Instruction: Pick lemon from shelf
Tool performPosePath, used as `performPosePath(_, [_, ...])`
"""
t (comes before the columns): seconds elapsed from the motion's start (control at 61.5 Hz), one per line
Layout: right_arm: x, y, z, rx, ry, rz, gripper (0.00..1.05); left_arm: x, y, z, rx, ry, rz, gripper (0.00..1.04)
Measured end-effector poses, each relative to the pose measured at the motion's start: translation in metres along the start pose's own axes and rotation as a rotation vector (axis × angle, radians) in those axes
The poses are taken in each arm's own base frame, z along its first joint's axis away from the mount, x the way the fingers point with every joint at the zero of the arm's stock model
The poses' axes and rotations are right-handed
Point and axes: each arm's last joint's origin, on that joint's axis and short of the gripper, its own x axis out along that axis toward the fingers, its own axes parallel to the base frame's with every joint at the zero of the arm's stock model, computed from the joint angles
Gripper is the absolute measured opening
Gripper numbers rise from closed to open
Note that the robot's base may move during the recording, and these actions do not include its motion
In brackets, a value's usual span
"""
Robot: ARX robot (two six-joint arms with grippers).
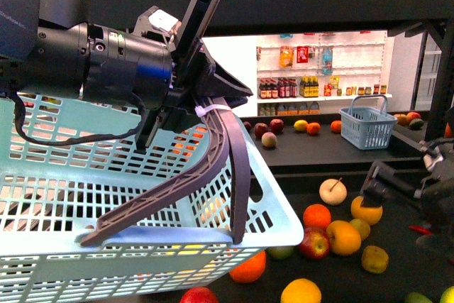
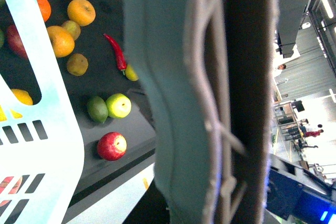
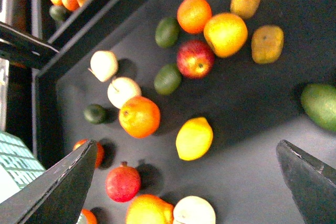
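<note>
Dark shelf tray [image 3: 252,108], lemon [image 3: 194,138] under wide right claw [image 3: 185,146]; left claw [image 1: 198,108] tight on half-hidden basket handle [image 1: 177,182].

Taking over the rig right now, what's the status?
Left gripper: shut on the basket handle, holding it up.
Right gripper: open and empty over the shelf.
Lemon: on the shelf tray, untouched, between the open fingers in the right wrist view.
Done: right gripper roughly lined up on the lemon.
Left: lower, close, lift it out.
</note>
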Motion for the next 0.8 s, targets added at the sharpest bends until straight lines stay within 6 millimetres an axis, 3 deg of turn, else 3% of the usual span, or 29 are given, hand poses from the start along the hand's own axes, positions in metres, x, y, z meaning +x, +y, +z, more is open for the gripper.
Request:
performPosePath(0.276, [0.079, -0.013, -0.048, 0.030, 0.154, -0.119, 1.02, 0.000, 0.000, 0.000, -0.001, 0.000, 0.000, 0.08])
performPosePath(0.52, [0.132, -0.003, -0.058, 0.122, 0.209, -0.176, 1.02, 0.000, 0.000, 0.000, -0.001, 0.000, 0.000, 0.08])
performPosePath(0.796, [0.178, 0.014, -0.069, 0.193, 0.222, -0.219, 1.02, 0.000, 0.000, 0.000, -0.001, 0.000, 0.000, 0.08])
